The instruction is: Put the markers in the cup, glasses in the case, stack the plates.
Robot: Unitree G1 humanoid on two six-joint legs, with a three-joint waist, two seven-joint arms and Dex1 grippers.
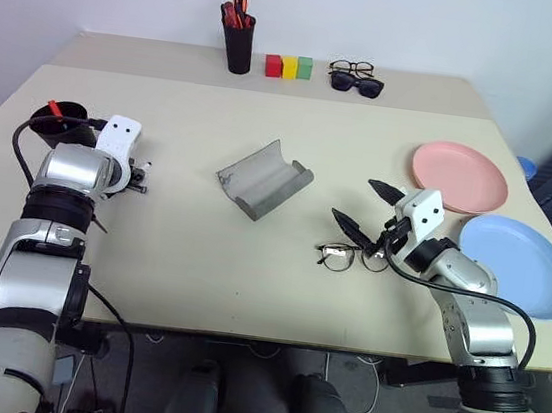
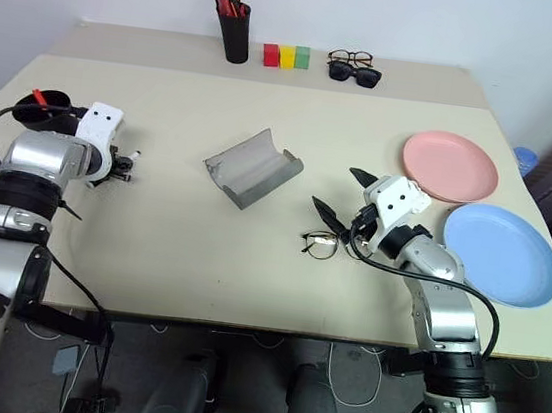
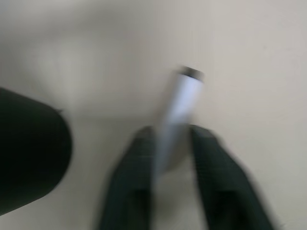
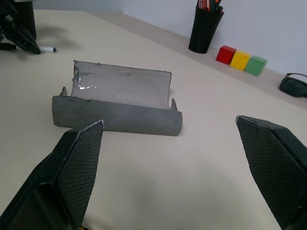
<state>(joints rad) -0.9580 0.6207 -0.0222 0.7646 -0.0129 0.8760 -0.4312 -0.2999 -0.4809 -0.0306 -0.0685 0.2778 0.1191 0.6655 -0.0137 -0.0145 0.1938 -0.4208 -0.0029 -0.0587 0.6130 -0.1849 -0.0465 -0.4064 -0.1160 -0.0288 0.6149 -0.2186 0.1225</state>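
**A:** Nearest you are the arms. Your left gripper [image 1: 138, 178] is bent down to the table [image 1: 179, 255] just beside the cup [image 1: 57, 122], and its fingers are closing on the marker with the white end [image 3: 180, 103].

**B:** And the second marker?

**A:** A red tip [image 1: 54, 106] pokes out of the cup; you can't see the rest of it. The wrist view is badly smeared, so the marker's dark half is lost between the fingers.

**B:** Middle of the table?

**A:** The case [image 1: 263, 178] lies open, empty, lid back.

**B:** The right side?

**A:** Your right gripper [image 1: 360, 206] points level toward the case, jaws spread wide, holding nothing. The glasses [image 1: 350, 257] lie just below it, partly covered by the wrist. The pink plate [image 1: 459, 176] and the blue plate [image 1: 516, 263] sit side by side, unstacked, the forearm crossing the blue one's near rim.
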